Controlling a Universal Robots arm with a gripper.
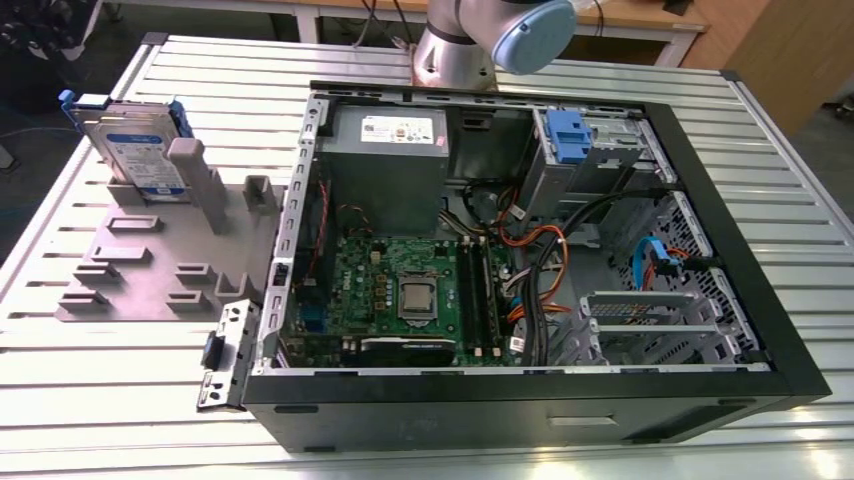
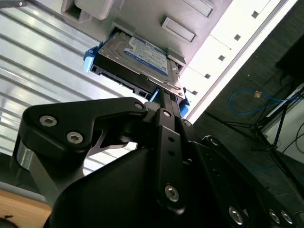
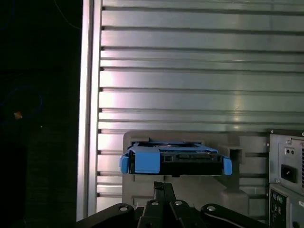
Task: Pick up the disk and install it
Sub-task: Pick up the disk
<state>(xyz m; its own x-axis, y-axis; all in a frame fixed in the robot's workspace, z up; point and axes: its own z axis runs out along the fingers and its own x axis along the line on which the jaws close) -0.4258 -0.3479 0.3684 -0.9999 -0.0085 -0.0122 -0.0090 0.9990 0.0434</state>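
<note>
One disk (image 1: 134, 150) is seen standing on edge in a grey moulded holder (image 1: 160, 260) at the exterior view's left, on the slatted metal table (image 1: 120, 400). Its white-and-blue label is turned outward and it is framed by its blue carrier. It has not been lifted and is not yet installed in the open computer case (image 1: 534, 410), which lies just beside the holder, toward the exterior view's right. Inside the case a grey power supply (image 1: 387, 150), a green motherboard (image 1: 400, 290) and a blue-fronted drive bay (image 1: 567, 135) can be made out. The arm (image 1: 481, 40) is seen behind the case.

In the first wrist view the gripper (image 3: 164, 186) is pointed at the disk (image 3: 175, 161) and held near its blue-tabbed edge, with a small gap left between tips and carrier. Its fingers are drawn narrowly together and nothing is gripped between them. In the second wrist view the gripper (image 2: 161, 92) is lined up with one corner of the disk (image 2: 135, 59); whether that corner is touched cannot be told.
</note>
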